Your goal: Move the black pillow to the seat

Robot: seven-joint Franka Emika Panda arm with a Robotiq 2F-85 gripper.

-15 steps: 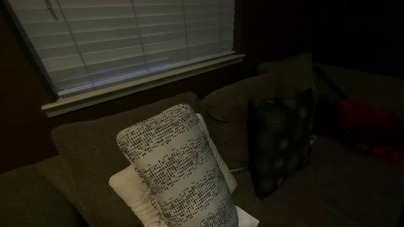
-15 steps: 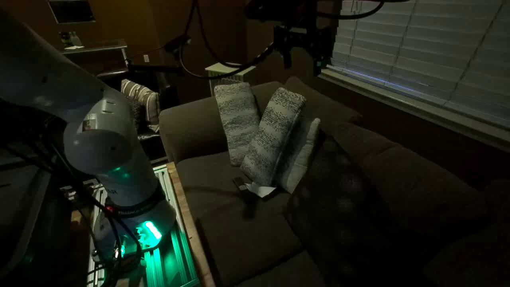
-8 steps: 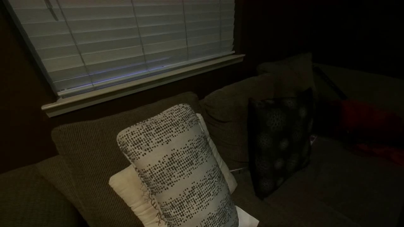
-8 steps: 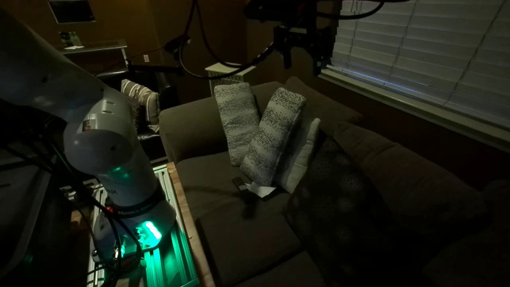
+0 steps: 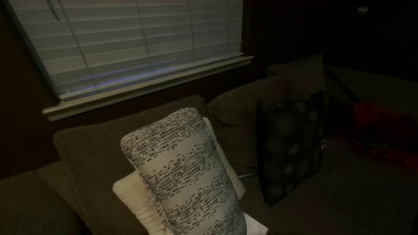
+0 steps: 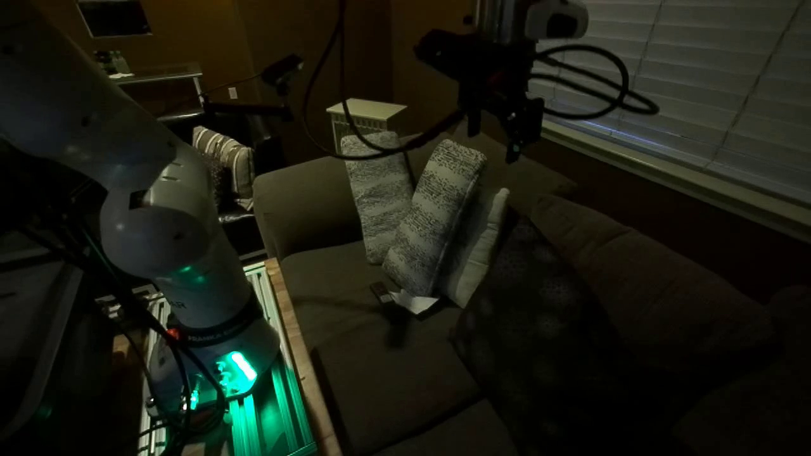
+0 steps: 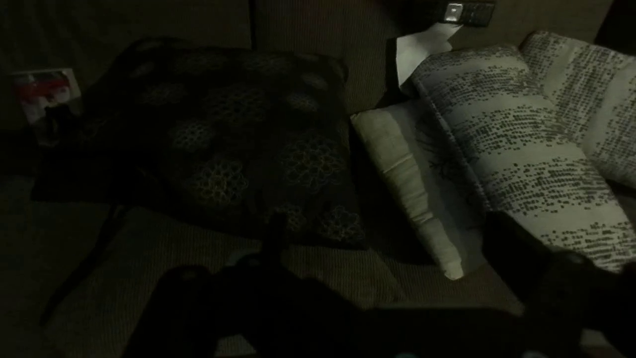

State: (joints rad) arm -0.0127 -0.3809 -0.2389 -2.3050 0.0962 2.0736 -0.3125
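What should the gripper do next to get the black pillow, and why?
Probably shift the open gripper toward the black pillow before lowering: in the wrist view, the gap between its jaws shows the cream pillow and only a corner of the black one.

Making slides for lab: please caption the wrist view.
Flower-patterned black pillow beside a cream pillow, open jaws in the foreground.

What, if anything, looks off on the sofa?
White paper with an irregular outline lies beside a dark remote-like device, at the foot of a tilted speckled pillow: looks like stray clutter on the seat. No spill shows; too dark to rule out damage.
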